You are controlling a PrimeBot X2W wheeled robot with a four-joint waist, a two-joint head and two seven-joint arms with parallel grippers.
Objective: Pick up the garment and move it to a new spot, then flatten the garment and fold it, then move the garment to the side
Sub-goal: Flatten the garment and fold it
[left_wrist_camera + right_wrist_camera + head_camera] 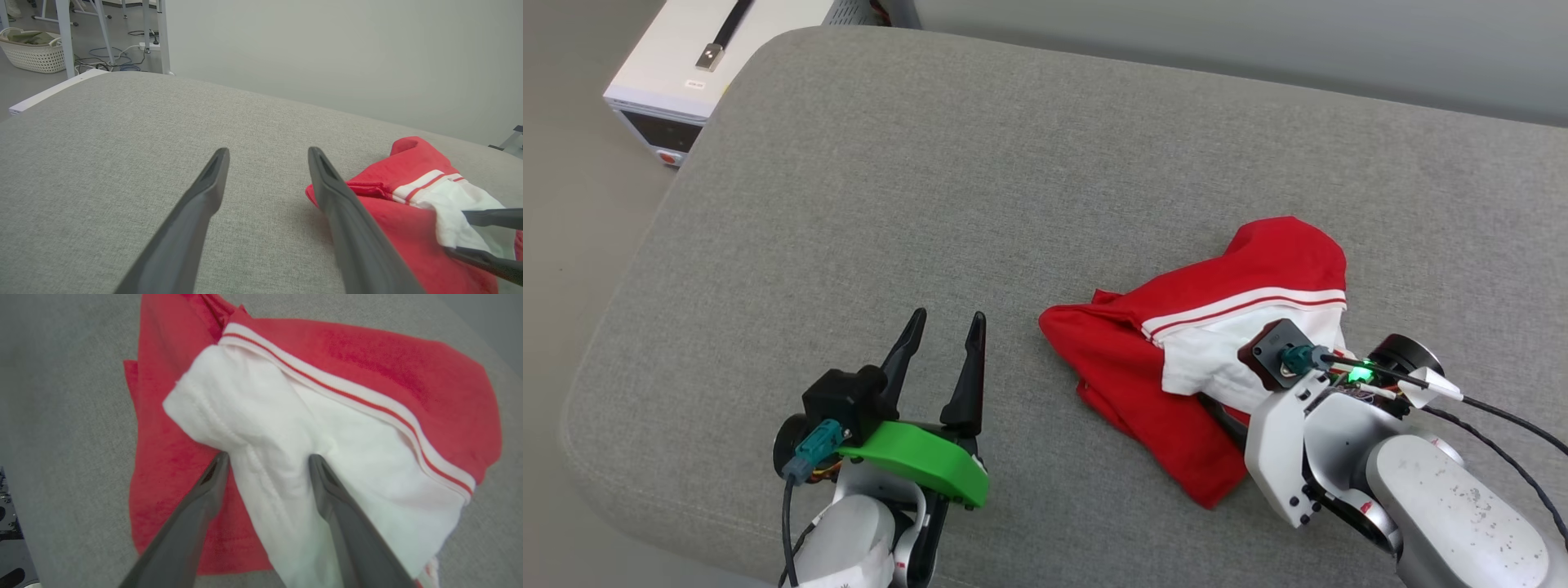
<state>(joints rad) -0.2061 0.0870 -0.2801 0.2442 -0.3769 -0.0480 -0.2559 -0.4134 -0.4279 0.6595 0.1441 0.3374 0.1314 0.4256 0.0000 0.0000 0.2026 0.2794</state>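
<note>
- The garment (1258,261) lies bunched on the right half of the grey fabric cushion (931,163), just ahead of the right arm.
- Its heap runs roughly left to right in the head view. A raised red hump sits at the far right end, and a flatter red corner points back toward the robot.
- It is red, with a white sleeve (253,404) uppermost. The red-and-white striped trim (347,392) crosses the heap along the sleeve seam.
- The right claw (267,457) is spread wide, its fingertips on either side of a ridge of white sleeve, not pinching it.
- The left claw (949,314) is spread wide and holds nothing. It is over bare cushion to the left of the garment.
</note>
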